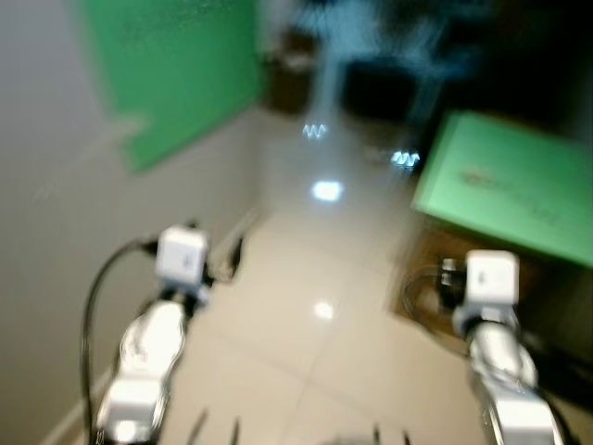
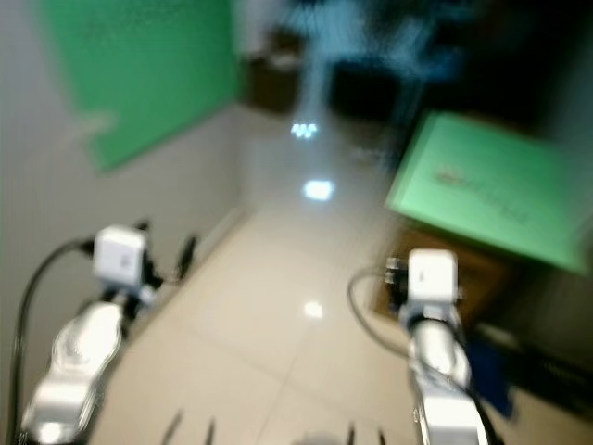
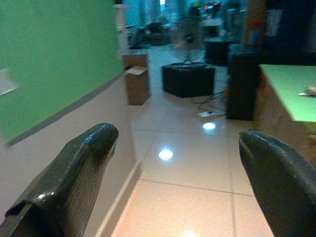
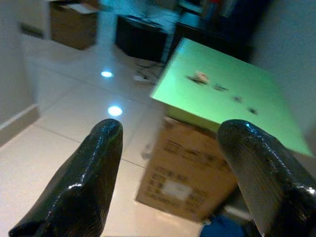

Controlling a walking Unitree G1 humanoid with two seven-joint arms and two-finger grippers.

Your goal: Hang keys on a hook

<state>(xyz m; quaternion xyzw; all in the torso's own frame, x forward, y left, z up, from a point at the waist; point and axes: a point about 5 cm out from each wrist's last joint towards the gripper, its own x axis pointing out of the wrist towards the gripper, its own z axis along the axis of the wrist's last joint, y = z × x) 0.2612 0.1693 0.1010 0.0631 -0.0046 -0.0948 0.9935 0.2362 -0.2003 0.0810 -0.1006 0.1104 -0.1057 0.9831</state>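
Both head views are blurred. The keys and the hook cannot be made out in any picture, so neither their place nor the way their long axis points can be told.

The left gripper (image 3: pixel 175 182) is held out high over the glossy tiled floor (image 1: pixel 306 343), close to the pale wall (image 1: pixel 46 185) on the robot's left; its two black fingers (image 3: pixel 74 182) stand wide apart with nothing between them. The right gripper (image 4: pixel 170 182) is held out likewise, its fingers (image 4: pixel 86 182) also spread apart and empty, aimed toward a cardboard box (image 4: pixel 190 173) that sits under a green desk (image 4: pixel 222 98) on the robot's right.

A green panel (image 1: pixel 171 65) covers the upper part of the left wall. A few small items (image 4: pixel 200 77) lie on the desk top, too blurred to name. Ahead, down the corridor, a second cardboard box (image 3: pixel 137 85) stands against the wall, a black low box (image 3: pixel 187 80) sits beside it, and a fan (image 3: pixel 186 42) stands on top of that. Ceiling lights glare off the tiles between the two arms.
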